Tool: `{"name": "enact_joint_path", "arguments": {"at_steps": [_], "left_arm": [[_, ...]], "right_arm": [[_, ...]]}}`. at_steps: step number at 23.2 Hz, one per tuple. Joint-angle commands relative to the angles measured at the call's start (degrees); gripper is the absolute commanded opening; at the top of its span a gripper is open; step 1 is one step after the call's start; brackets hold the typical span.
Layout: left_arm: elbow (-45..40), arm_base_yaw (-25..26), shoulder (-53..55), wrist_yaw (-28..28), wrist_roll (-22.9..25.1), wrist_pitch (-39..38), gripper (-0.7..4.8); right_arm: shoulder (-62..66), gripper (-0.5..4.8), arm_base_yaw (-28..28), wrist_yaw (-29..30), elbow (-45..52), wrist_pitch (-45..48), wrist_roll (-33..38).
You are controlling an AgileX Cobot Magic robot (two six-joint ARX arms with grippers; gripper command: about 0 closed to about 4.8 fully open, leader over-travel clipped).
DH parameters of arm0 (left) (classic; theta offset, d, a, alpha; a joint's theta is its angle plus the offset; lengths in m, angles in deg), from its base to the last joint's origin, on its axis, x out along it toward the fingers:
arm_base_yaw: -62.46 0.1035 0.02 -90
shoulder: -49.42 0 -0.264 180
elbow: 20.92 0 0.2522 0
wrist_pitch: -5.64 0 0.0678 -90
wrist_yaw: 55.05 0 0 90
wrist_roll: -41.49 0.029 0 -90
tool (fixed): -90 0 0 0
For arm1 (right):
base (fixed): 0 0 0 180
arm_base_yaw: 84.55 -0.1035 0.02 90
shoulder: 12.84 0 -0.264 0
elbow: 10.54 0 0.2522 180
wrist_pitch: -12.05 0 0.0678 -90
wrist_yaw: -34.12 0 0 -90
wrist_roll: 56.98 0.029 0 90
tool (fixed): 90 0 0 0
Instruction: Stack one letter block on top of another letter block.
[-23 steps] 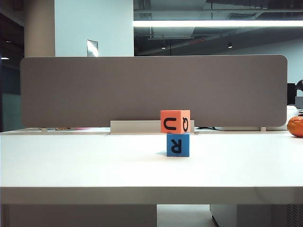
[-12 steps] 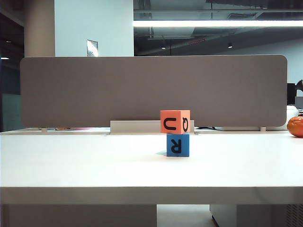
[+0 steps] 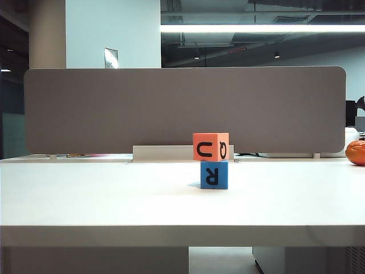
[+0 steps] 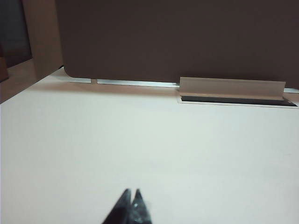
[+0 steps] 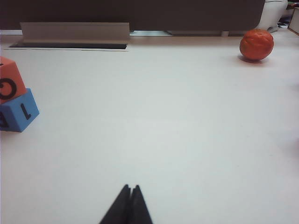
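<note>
Orange block (image 3: 211,147) on blue block (image 3: 214,175), left gripper (image 4: 131,198), right gripper (image 5: 130,192) clear

One letter block (image 3: 210,147) sits off-centre on top of another letter block (image 3: 214,175), the pair standing on the table (image 3: 102,200) a little right of centre, in front of the cable tray (image 3: 162,153) and the partition panel (image 3: 182,108) behind it. Far off to the right, near the back edge, rests a round fruit (image 3: 356,152), well apart from the stack. The left gripper (image 4: 131,201) and right gripper (image 5: 130,198) hang low over bare table, both clear of the blocks, tips pressed together.
</note>
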Motion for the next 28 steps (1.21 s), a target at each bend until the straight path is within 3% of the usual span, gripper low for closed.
{"name": "enact_joint_path", "arguments": {"at_steps": [1, 28], "left_arm": [[0.2, 0.0, 0.0, 0.2, -0.4, -2.6, -0.06], [0.2, 0.0, 0.0, 0.1, -0.3, -3.3, -0.06]], "right_arm": [[-0.1, -0.08, 0.0, -0.1, 0.3, 0.5, -0.1], [-0.1, -0.08, -0.1, -0.2, 0.3, 0.4, -0.1]]}}
